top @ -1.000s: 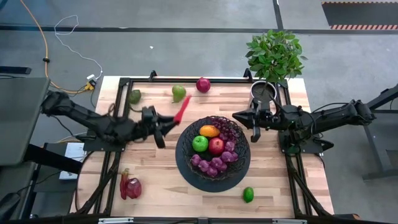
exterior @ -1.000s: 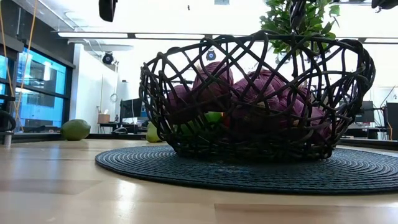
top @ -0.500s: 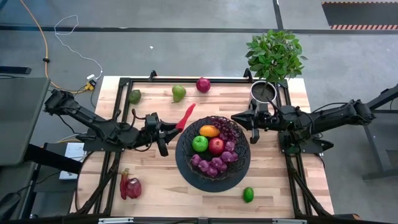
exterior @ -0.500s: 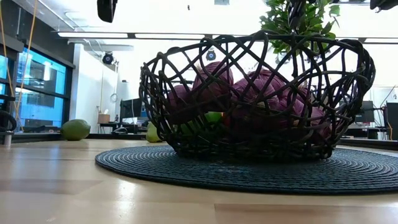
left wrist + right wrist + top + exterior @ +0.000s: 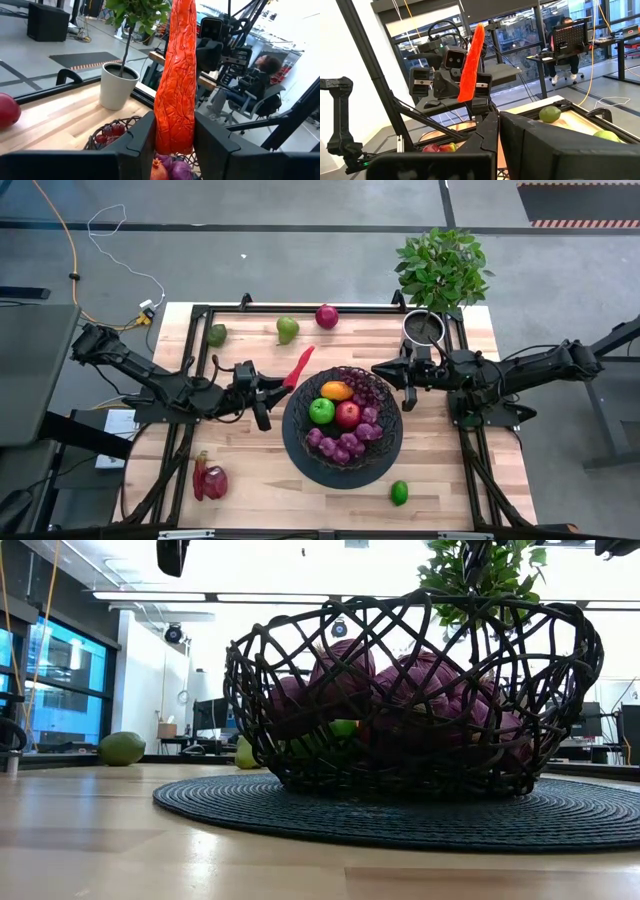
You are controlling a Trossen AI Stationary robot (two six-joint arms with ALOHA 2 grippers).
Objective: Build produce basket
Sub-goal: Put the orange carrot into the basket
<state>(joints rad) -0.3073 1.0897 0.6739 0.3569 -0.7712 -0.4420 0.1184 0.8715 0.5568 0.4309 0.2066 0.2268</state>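
The left gripper point(image 5: 272, 387) fingers point(image 5: 142, 137) clamp the thick end of a long red pepper point(image 5: 174, 80), tip angled up and away from the basket point(image 5: 296, 442) at frame centre, apparently for release over the bowl. The basket already holds apples, an orange-yellow fruit and grapes point(image 5: 345, 442). The right gripper point(image 5: 383, 368), fingers closed and empty, waits at the basket's upper right rim, near the potted plant point(image 5: 440, 270).
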